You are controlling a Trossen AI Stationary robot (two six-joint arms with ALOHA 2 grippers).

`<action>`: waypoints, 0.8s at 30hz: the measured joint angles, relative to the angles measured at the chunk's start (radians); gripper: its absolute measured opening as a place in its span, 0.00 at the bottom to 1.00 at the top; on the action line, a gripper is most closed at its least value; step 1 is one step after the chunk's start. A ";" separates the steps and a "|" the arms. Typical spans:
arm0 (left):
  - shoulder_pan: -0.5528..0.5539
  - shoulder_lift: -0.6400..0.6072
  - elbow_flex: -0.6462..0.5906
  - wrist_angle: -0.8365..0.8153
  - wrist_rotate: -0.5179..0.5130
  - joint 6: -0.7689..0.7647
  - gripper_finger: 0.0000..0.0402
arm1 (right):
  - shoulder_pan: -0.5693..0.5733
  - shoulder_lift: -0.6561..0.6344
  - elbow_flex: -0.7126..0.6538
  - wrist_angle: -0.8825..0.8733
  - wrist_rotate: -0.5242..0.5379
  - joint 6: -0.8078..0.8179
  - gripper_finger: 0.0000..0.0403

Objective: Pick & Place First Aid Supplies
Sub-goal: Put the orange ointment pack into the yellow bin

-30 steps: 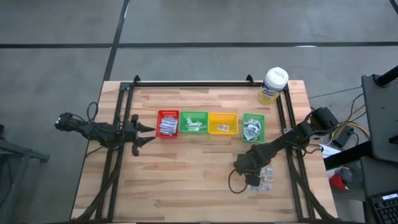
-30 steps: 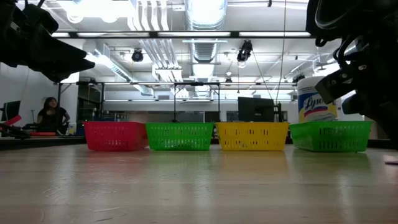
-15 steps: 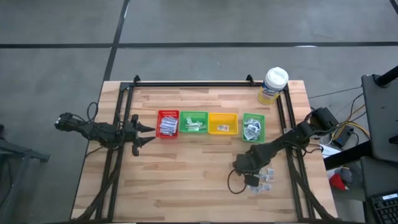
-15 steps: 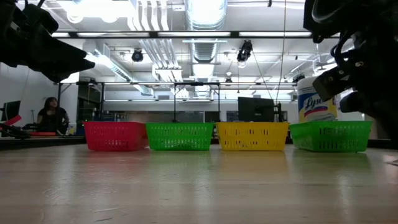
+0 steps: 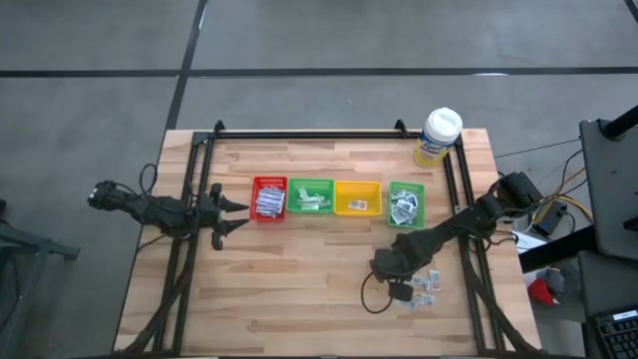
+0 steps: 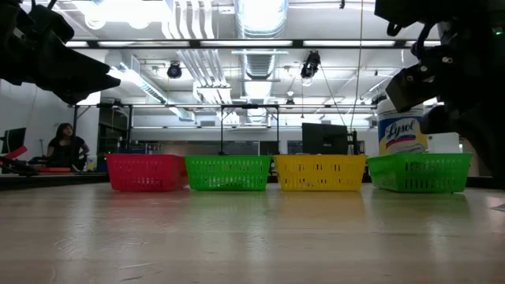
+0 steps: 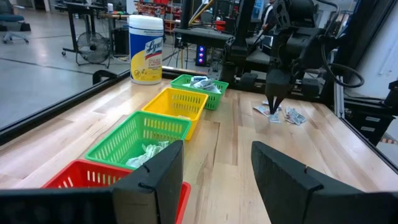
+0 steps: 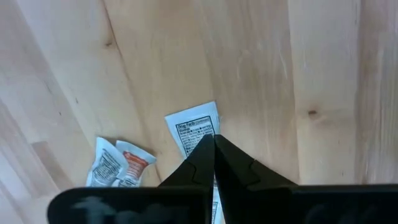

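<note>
Several small first aid packets (image 5: 424, 284) lie loose on the wooden table at its near right. My right gripper (image 5: 398, 290) points straight down among them and is shut on nothing, above a white printed packet (image 8: 194, 129). Two more sachets (image 8: 115, 165) lie beside it on the wood. My left gripper (image 5: 235, 213) hovers open above the table's left side, level, with nothing between its fingers (image 7: 155, 177). Four small trays stand in a row at mid-table. My right gripper has its two closed fingertips over the white printed packet, coming from above and pointing down. The fingers hide part of the packet. The packet lies unheld on the table.
A red tray (image 5: 269, 199), a green tray (image 5: 311, 196), a yellow tray (image 5: 358, 197) and a second green tray (image 5: 406, 204) hold packets. A white-lidded tub (image 5: 437, 137) stands at the far right corner. Black frame rails (image 5: 299, 134) border the table. Bare wood lies near the front.
In the low view the near part of my right arm stands a little higher than a second ago. The loose packets on the table lie where they did.
</note>
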 joint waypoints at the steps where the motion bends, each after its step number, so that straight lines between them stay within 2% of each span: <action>1: 0.000 0.000 0.000 0.000 0.000 0.000 0.47 | 0.000 0.000 0.000 0.000 0.000 -0.014 0.02; 7: 0.000 0.000 0.000 0.000 0.000 0.000 0.47 | 0.000 -0.002 -0.001 -0.012 -0.001 -0.052 0.04; 18: 0.000 0.000 0.000 0.000 0.000 0.000 0.47 | 0.002 -0.003 -0.002 -0.057 -0.014 -0.091 0.22; 24: 0.000 0.000 0.000 0.000 0.000 0.000 0.47 | 0.002 -0.003 -0.004 -0.049 -0.034 -0.107 0.25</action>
